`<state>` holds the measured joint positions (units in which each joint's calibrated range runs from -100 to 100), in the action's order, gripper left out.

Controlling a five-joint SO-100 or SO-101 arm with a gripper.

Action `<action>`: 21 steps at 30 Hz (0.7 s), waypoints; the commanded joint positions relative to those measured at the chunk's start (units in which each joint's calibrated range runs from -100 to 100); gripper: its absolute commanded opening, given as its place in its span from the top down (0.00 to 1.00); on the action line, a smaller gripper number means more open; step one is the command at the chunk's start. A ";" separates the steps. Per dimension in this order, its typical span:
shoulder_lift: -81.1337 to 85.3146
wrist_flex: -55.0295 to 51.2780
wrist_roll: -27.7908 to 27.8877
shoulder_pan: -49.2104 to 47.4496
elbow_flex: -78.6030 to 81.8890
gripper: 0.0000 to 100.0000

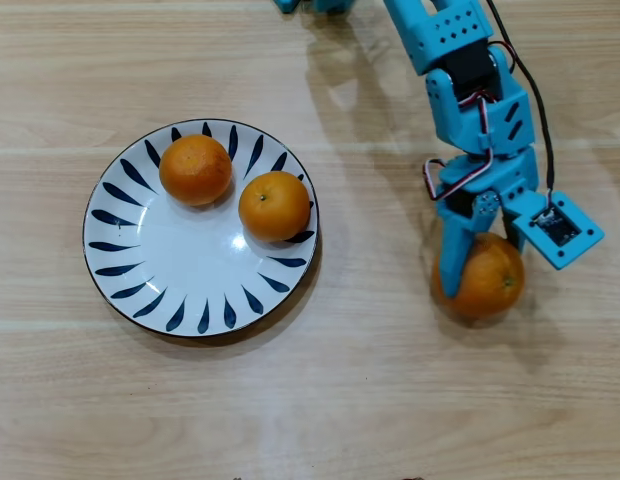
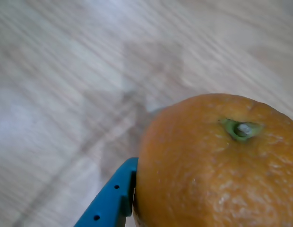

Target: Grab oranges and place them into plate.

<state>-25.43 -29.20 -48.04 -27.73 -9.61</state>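
Two oranges (image 1: 195, 170) (image 1: 275, 205) lay on the plate (image 1: 150, 270). Right of the plate in the overhead view, the gripper (image 1: 480, 270) was clamped around the third orange (image 1: 487, 283) on the table (image 1: 320, 400).

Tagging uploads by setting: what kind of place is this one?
Probably a home or hobby tabletop, not a lab: a light wood-grain table, a round white ceramic plate with dark blue leaf strokes holding two round oranges, and a blue plastic arm whose tool straddles a third orange.

No readable text or markings anywhere.
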 commanded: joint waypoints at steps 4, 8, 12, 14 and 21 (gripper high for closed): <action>23.57 -0.32 8.42 9.83 9.47 0.75; 30.34 0.19 13.75 17.25 14.90 0.75; 32.53 0.28 17.72 24.10 17.35 0.76; 32.70 0.36 19.76 29.67 17.44 0.76; 30.67 0.45 20.18 38.86 17.71 0.76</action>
<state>0.97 -29.80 -27.86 7.30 8.99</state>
